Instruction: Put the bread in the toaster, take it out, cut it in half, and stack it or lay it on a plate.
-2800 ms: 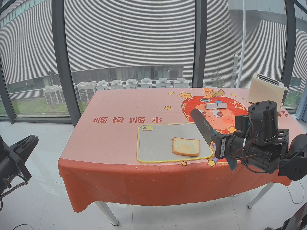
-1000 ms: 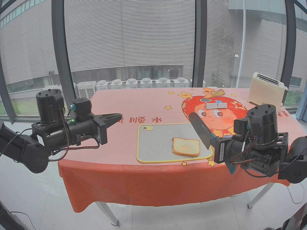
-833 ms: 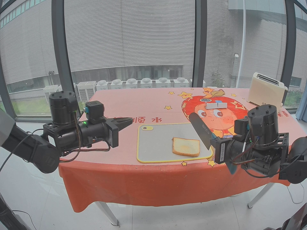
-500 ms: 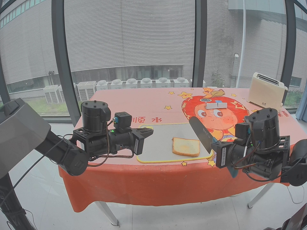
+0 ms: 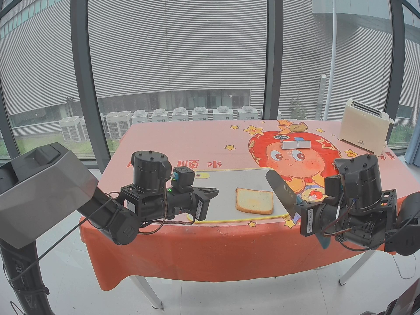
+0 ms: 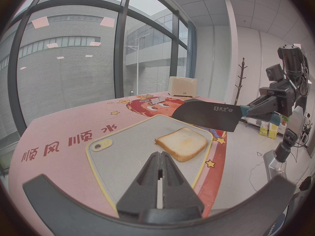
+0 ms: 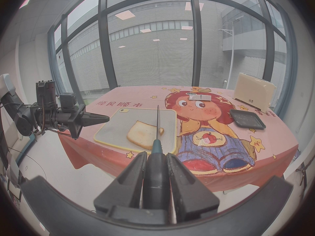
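While the bread point(image 5: 254, 201) lies loose on the cutting board point(image 5: 227, 183), the right gripper's point(image 5: 302, 215) fingers clamp the knife point(image 5: 281, 191) in the air just beside it. The left gripper point(image 5: 213, 192), fingers together, hangs short of the slice, so an unbraced cut may drag it.

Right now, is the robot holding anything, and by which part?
The right gripper holds a knife by its handle; the left gripper is shut and empty.

left arm point(image 5: 131, 206) was black, cylinder-capped, green-lit, cabled, with grey angular shell | left gripper point(image 5: 213, 192) had black wedge fingers | right arm point(image 5: 363, 206) was black, white-labelled
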Controlling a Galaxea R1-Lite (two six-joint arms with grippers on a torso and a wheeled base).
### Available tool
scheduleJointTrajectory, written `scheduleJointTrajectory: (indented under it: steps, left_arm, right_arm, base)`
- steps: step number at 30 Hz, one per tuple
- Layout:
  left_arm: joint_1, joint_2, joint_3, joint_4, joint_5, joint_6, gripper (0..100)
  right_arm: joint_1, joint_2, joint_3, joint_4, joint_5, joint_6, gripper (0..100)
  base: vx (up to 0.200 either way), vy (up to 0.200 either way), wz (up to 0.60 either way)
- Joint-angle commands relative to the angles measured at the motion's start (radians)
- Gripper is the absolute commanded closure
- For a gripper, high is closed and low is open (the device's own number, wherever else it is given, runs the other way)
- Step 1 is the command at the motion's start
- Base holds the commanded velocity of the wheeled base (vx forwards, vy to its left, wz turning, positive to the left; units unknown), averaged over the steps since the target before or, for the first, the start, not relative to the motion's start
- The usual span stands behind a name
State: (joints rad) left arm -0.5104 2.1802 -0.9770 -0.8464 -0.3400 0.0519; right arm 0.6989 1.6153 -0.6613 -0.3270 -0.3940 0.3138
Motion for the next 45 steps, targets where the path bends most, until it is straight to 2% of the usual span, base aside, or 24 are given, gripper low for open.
scheduleJointTrajectory:
  steps: [1,13,25,30,37,45]
  left_arm:
    - [-0.003,0.049,-0.035,0.000,0.003,-0.003,100]
    - [-0.017,0.112,-0.069,-0.002,0.004,-0.003,100]
    - [-0.020,0.112,-0.026,-0.003,0.003,-0.006,100]
    - [-0.019,0.108,0.011,-0.005,0.001,0.002,100]
    - [0.004,0.090,0.095,-0.120,0.001,-0.001,100]
    - [0.004,0.081,0.118,-0.126,-0.001,0.000,100]
  right_arm:
    - [-0.009,0.003,0.003,0.000,-0.032,-0.004,100]
    - [0.001,0.014,0.034,0.000,-0.052,-0.004,100]
    - [0.031,0.054,0.025,-0.015,-0.049,0.004,100]
    - [0.034,0.061,0.009,-0.020,-0.048,0.005,100]
    - [0.050,0.101,-0.020,-0.043,-0.042,0.016,100]
    - [0.074,0.178,-0.044,-0.133,-0.037,0.051,100]
  base:
    - [0.000,0.000,0.00]
    - [0.000,0.000,0.00]
    - [0.000,0.000,0.00]
    - [0.000,0.000,0.00]
    - [0.000,0.000,0.00]
    - [0.000,0.000,0.00]
